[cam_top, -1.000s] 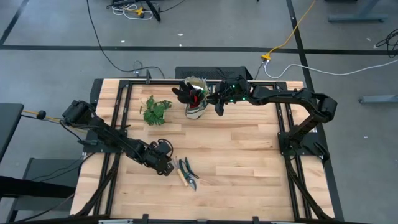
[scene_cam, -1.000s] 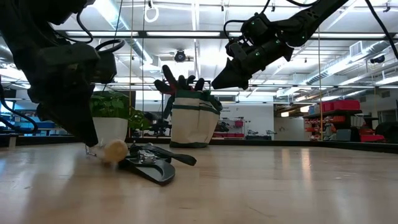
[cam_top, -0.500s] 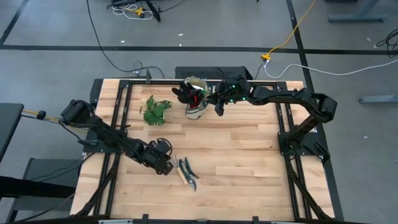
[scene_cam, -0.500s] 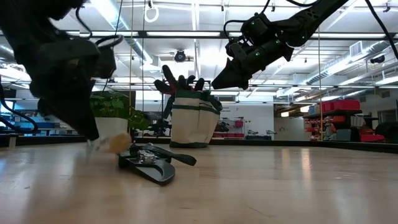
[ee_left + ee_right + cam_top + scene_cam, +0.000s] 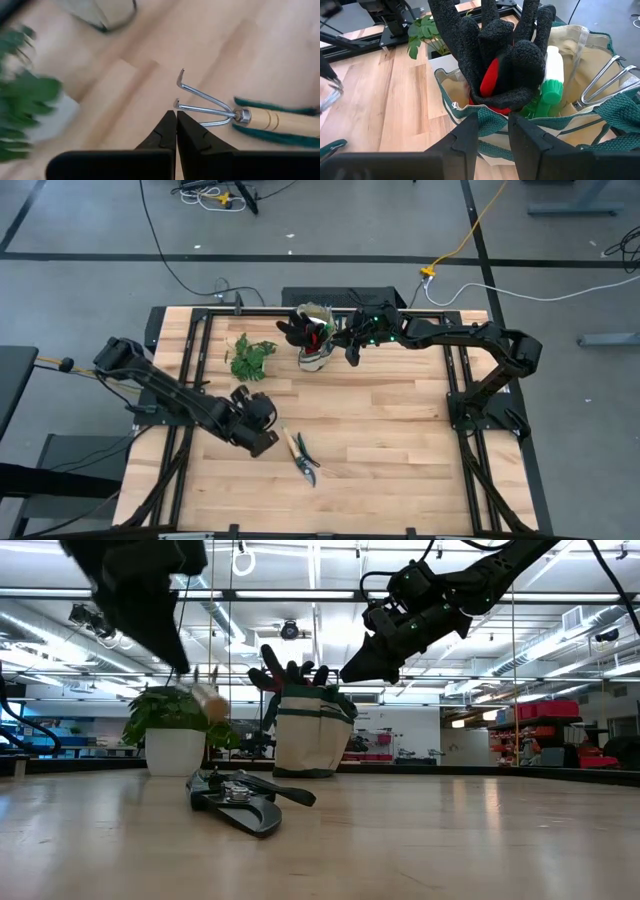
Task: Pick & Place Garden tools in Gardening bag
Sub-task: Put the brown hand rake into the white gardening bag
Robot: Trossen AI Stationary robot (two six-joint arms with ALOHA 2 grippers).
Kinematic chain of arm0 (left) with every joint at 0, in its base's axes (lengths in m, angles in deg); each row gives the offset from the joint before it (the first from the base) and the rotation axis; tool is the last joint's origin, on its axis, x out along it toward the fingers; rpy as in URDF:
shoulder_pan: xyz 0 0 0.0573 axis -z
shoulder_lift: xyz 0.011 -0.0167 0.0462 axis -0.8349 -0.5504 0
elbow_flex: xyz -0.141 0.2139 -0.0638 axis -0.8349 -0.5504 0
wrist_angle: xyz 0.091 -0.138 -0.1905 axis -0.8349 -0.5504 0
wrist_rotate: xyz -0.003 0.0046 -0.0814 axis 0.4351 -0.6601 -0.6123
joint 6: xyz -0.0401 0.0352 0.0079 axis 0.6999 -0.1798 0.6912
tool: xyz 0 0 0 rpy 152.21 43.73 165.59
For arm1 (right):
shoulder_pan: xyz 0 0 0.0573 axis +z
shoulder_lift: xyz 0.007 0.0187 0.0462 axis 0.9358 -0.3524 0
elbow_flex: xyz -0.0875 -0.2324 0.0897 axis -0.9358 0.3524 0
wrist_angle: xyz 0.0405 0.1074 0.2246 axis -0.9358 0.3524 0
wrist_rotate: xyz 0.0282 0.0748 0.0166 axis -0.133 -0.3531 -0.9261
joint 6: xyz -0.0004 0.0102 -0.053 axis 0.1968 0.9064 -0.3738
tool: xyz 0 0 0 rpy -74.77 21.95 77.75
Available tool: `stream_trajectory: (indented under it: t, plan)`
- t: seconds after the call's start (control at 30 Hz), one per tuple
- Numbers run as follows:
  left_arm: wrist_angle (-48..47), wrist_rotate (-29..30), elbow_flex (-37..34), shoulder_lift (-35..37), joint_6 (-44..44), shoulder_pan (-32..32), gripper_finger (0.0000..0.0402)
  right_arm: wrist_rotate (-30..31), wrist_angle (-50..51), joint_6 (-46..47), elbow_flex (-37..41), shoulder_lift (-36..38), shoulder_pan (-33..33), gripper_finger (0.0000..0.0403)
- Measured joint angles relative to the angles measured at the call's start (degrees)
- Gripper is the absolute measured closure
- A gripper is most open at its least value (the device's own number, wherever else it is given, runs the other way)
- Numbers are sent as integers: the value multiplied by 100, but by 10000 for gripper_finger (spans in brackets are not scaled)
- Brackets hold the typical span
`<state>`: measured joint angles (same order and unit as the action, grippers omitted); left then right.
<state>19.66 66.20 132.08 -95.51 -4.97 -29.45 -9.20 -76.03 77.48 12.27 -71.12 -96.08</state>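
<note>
left tool (image 5: 176, 118) pinched shut w/ a tine of the mini rake between its tips, raised off the tabletop (image 5: 400, 430); rake's handle end cut off. shears (image 5: 240, 802) lie on the tabletop. right tool (image 5: 492, 131) part open, empty, over the gardening bag (image 5: 570, 125); glove (image 5: 505, 60) & green-capped bottle (image 5: 551, 75) stick out, rest hidden.

Bright, even overhead light from ceiling strips in the low view; soft shadows on the table (image 5: 380, 430). The left wrist view is motion-blurred, the plant (image 5: 22, 110) smeared. The right wrist view is sharp.
</note>
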Motion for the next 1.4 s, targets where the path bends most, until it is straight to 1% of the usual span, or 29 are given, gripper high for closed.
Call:
stream_trajectory:
  t: [0.17,0.33,0.47,0.7,0.9,1.2,1.4]
  plan:
    - [-890,366,516,0,-76,-73,399,0,2,17,0,0,-2,295]
    - [-1311,731,889,-2,-484,-195,399,0,2,17,0,0,-1,295]
    - [-1468,1009,1141,-2,-1075,-384,399,0,2,17,0,0,0,295]
    - [-1483,1294,1579,-2,-2117,-845,399,0,1,89,0,0,0,295]
    - [-1488,1817,1933,-2,-2939,-1146,399,0,2,89,0,0,-2,295]
    - [-1473,2144,2602,-2,-3968,-1599,399,0,0,91,0,0,0,295]
    - [-1379,2286,2745,-2,-4528,-2045,399,0,1,94,0,0,-1,295]
